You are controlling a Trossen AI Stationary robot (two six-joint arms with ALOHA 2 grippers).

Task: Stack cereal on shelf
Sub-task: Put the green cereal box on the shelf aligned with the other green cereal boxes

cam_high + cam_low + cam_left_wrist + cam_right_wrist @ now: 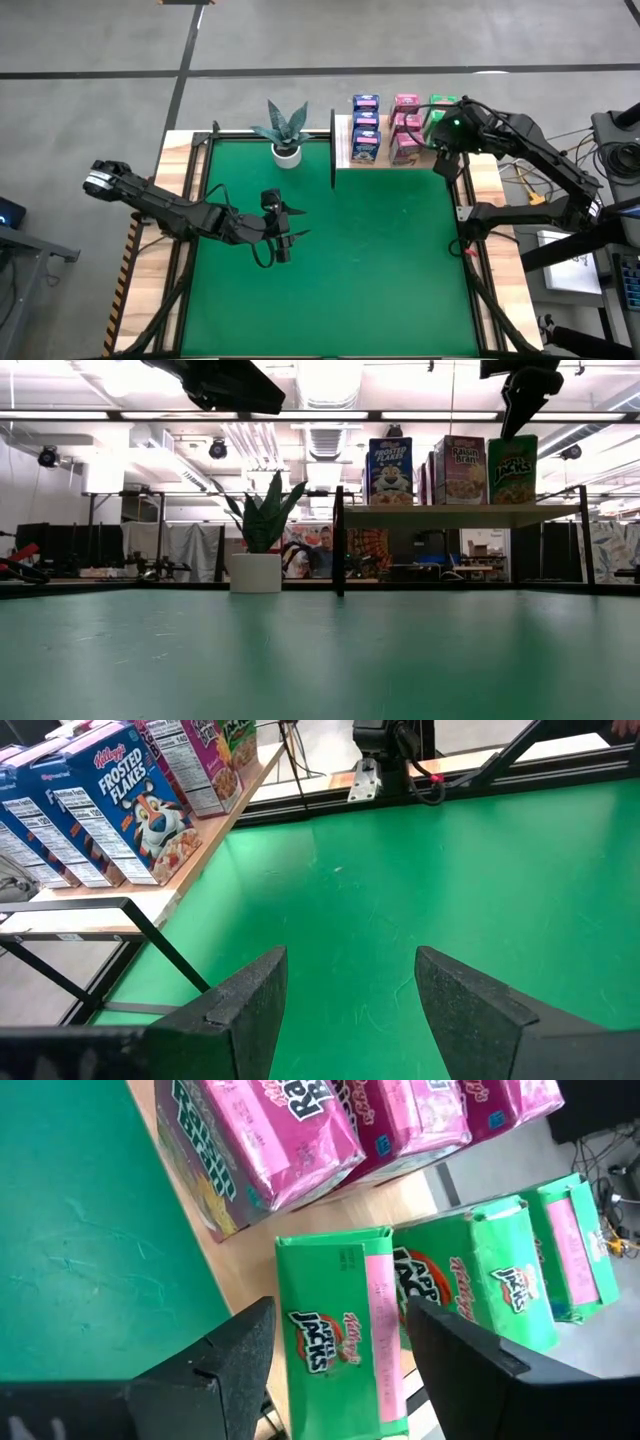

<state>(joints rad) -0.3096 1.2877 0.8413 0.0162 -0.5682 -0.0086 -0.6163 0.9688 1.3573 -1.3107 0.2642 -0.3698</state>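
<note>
The green surface [340, 260] lies bare across its middle, framed by pale wood edging and black rails. At its far edge a potted plant [285, 133] stands in a white pot, and just beside it to the right sits the shelf [395, 160], a light-wood board with thin black uprights. All the cereal [398, 130] stands on that shelf in three rows: blue boxes [365, 128] nearest the plant, pink boxes [405, 128] in the middle, green boxes [440, 110] at the outer end.

The right gripper [345, 1370] hovers directly above the front green box, fingers spread to either side of it and apart from the cardboard, grasping nothing. The left gripper [350, 1010] hangs over the open green surface well away from the shelf, its fingers parted and empty.

Seen from table height, the room beyond is a workshop with bright ceiling strip lights, exposed ducting, dark stands and cluttered benches. A person shows far behind, low between the plant and the shelf. Cables and equipment sit off the surface's right side.
</note>
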